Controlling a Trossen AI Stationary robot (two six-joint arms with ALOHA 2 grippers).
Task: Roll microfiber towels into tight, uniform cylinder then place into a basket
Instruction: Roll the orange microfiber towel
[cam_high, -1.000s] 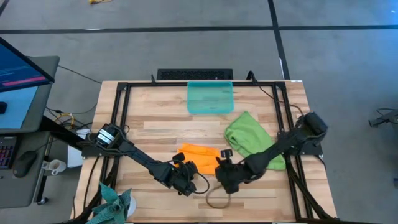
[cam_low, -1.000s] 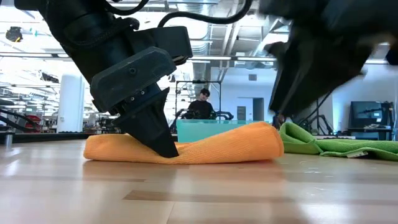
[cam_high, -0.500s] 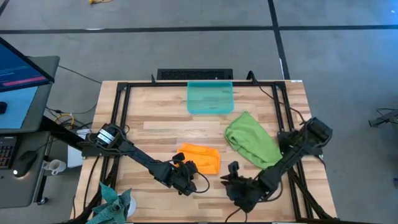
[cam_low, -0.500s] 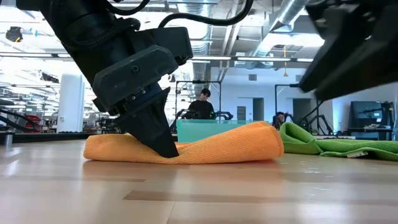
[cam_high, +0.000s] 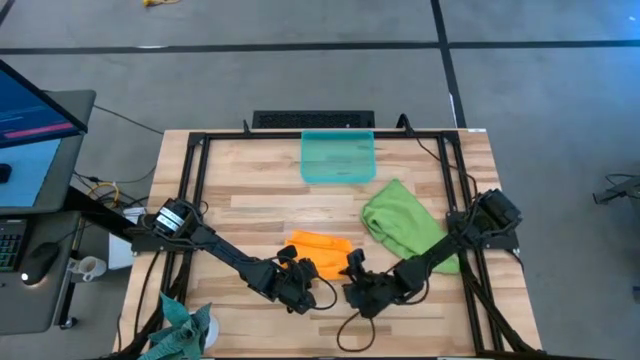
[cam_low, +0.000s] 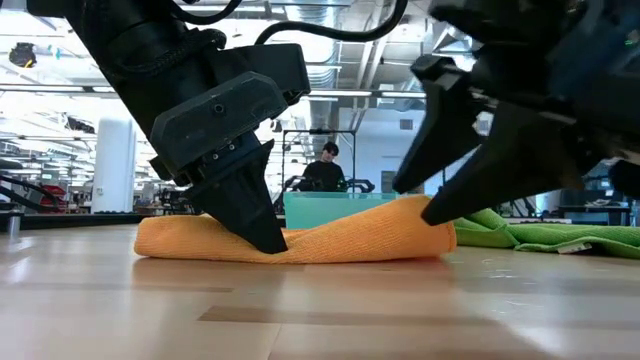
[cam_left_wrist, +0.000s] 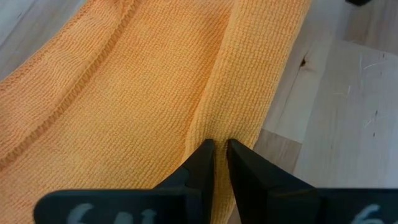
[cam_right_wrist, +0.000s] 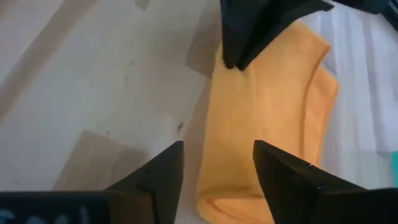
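Note:
The orange towel (cam_high: 322, 250) lies folded into a thick strip on the table's near middle; it also shows in the low view (cam_low: 340, 235). My left gripper (cam_high: 303, 280) is at its near edge, shut on a fold of it. My right gripper (cam_high: 352, 280) is open at the towel's near right end, its fingers on either side of that end in the right wrist view (cam_right_wrist: 217, 180). The green towel (cam_high: 405, 228) lies crumpled at the right. The teal basket (cam_high: 338, 157) stands at the far middle. My left gripper pinches a raised fold at the orange towel's near edge (cam_left_wrist: 214, 127) between its two fingers. The fingers slant down from the near side (cam_low: 262, 235). The towel lies on the table. My right gripper: I cannot tell whether its open fingers (cam_right_wrist: 160, 177) touch the towel's end.
A dark teal-grey cloth (cam_high: 185, 328) lies at the near left corner. A cable loop (cam_high: 350, 325) lies near the front edge. Black frame rails (cam_high: 195, 190) run along the table's left and right sides. A person (cam_low: 325, 165) sits in the room beyond the table.
My right gripper has drawn away toward the table's near right and then come back to the orange towel's near right end. My left gripper and the orange towel have kept still.

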